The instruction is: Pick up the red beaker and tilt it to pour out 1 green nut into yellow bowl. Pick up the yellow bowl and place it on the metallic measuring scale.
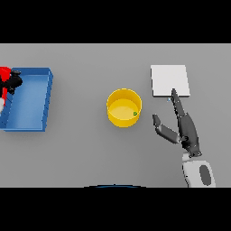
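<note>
A yellow bowl [124, 107] stands on the table's middle with one small green nut [135, 113] inside near its right wall. The metallic scale [169, 80], a pale square plate, lies to the bowl's upper right. My right hand [186, 131] rests open to the right of the bowl, fingers straight, fingertips reaching the scale's lower edge, thumb spread toward the bowl without touching it. At the far left edge my left hand [12, 83] is curled round the red beaker [4, 77], held over the blue tray; much of the beaker is cut off by the view's edge.
A blue rectangular tray [34, 98] lies at the left of the table, under the left hand and beaker. Bare grey tabletop separates it from the bowl.
</note>
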{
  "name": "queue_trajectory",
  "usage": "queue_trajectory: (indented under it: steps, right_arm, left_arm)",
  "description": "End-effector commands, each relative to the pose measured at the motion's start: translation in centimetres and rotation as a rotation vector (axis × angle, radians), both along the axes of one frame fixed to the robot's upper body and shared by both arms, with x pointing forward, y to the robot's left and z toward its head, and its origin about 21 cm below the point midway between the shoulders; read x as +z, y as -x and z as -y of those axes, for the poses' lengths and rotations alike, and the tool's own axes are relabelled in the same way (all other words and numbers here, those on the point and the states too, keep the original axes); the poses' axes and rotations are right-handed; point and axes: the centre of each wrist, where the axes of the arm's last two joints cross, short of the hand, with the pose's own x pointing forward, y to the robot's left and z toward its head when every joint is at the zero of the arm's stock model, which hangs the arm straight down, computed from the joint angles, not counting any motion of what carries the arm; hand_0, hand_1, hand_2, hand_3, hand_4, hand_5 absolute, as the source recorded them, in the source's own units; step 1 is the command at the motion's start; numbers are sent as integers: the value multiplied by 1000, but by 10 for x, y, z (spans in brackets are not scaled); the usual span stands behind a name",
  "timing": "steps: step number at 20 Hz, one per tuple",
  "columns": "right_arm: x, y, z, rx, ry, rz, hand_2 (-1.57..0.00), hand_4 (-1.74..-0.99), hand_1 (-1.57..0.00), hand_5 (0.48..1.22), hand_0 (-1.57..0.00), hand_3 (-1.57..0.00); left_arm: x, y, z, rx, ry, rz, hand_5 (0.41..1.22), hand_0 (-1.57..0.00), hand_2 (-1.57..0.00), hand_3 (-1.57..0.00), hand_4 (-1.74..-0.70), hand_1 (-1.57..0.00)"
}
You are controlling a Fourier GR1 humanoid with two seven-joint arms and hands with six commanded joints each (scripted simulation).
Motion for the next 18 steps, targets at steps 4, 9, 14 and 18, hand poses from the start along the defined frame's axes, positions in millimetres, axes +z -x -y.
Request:
queue_trajectory:
  steps: [4, 9, 14, 18]
  right_arm:
    - [-1, 2, -4, -1, 17, 4, 1, -1161, 1, 669, 1, 1]
    - [0, 2, 2, 17, -3, 17, 1, -1145, 1, 685, 1, 1]
    - [1, 6, 1, 5, 16, -2, 1, -1173, 1, 688, 1, 1]
    - [4, 4, -4, -7, 98, -8, 1, -1163, 1, 677, 1, 1]
  left_arm:
    - [4, 19, -5, -224, -1, -18, 714, -1253, -1049, -884, -1031, -1104]
    - [7, 23, -11, -303, -48, -106, 651, -410, -343, -289, -762, -361]
    - [-3, 14, -7, -277, -90, -79, 647, -134, -112, -94, -715, -118]
    - [-2, 14, -9, -273, -97, 2, 663, -54, -45, -38, -711, -48]
